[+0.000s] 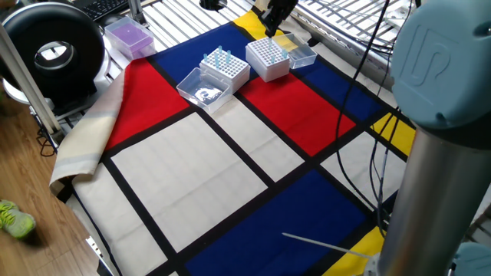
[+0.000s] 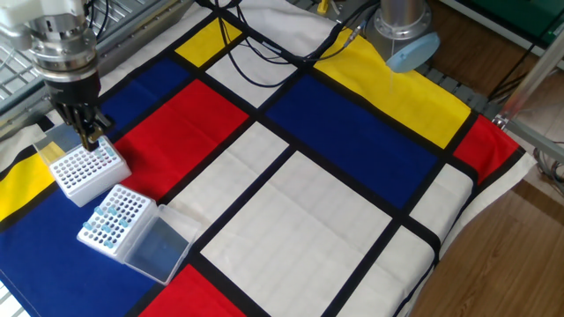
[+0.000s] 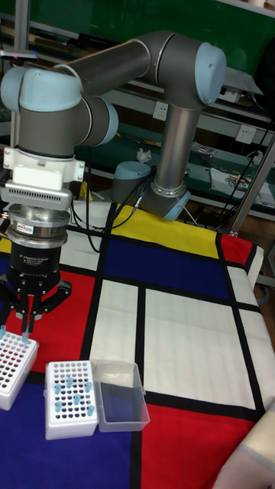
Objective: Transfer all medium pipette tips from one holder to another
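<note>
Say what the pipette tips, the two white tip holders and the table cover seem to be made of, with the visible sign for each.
Medium pipette tips: likely translucent plastic, pale blue and see-through. Holders: probably rigid white plastic, with moulded hole grids and a clear hinged lid. Table cover: looks like matte printed cloth; it creases and drapes over the edge.
</note>
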`<state>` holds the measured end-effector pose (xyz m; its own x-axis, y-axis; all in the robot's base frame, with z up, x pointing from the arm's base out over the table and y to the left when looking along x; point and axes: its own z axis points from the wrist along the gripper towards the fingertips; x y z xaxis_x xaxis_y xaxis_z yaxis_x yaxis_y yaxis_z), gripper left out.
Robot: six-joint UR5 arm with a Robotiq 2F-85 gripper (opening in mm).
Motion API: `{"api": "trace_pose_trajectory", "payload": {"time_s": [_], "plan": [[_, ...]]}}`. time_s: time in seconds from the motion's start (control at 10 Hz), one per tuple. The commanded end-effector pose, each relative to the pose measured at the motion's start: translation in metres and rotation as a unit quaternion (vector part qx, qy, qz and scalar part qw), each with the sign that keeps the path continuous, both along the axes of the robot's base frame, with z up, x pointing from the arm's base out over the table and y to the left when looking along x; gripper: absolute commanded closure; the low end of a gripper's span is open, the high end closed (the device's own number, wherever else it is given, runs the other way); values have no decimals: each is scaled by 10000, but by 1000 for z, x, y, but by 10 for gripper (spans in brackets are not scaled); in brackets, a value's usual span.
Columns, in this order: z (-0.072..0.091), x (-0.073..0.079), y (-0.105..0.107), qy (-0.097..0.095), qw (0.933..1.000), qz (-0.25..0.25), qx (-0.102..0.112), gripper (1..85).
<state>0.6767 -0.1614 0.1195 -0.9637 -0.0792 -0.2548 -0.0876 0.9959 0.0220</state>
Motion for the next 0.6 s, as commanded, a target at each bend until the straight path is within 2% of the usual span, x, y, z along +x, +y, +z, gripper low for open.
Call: {"api": "trace_pose_trajectory", "payload": {"time_s": [0.0, 0.5], "plan": [[-2, 5, 1, -55, 10000, -3, 50, 843], [-7, 8, 1, -88, 9999, 47, 82, 843]]}}
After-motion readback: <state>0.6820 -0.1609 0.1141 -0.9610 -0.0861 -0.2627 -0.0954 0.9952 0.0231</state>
